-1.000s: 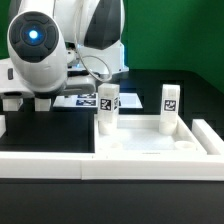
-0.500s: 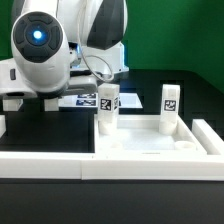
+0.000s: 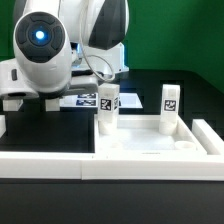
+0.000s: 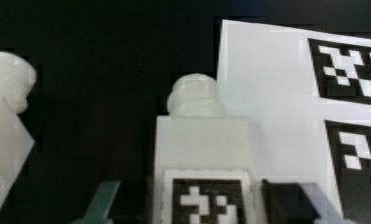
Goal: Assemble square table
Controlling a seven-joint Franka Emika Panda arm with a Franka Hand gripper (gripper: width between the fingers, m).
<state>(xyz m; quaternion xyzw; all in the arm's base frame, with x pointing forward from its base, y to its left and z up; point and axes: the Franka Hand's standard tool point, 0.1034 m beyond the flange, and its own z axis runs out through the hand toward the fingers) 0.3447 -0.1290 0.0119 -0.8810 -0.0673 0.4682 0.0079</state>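
Note:
In the wrist view a white table leg [image 4: 203, 150] with a rounded peg end and a black-white tag lies between my gripper's [image 4: 203, 206] two fingers, which are shut on its tagged end. A second loose leg [image 4: 8, 110] lies beside it on the black table. In the exterior view the white square tabletop [image 3: 150, 142] sits at the front. Two legs, one [image 3: 107, 110] and another [image 3: 170, 108], stand upright at its far corners. My arm's wrist [image 3: 40, 45] hangs over the exterior view's left and hides the fingers and most of the held leg.
The marker board [image 4: 280, 90] lies flat on the table beside the held leg; it also shows behind the tabletop [image 3: 80, 100]. A low white wall [image 3: 40, 165] runs along the front, with a raised end [image 3: 214, 135] at the exterior view's right.
The wrist has moved slightly sideways in the exterior view. The tabletop and its two upright legs have not moved.

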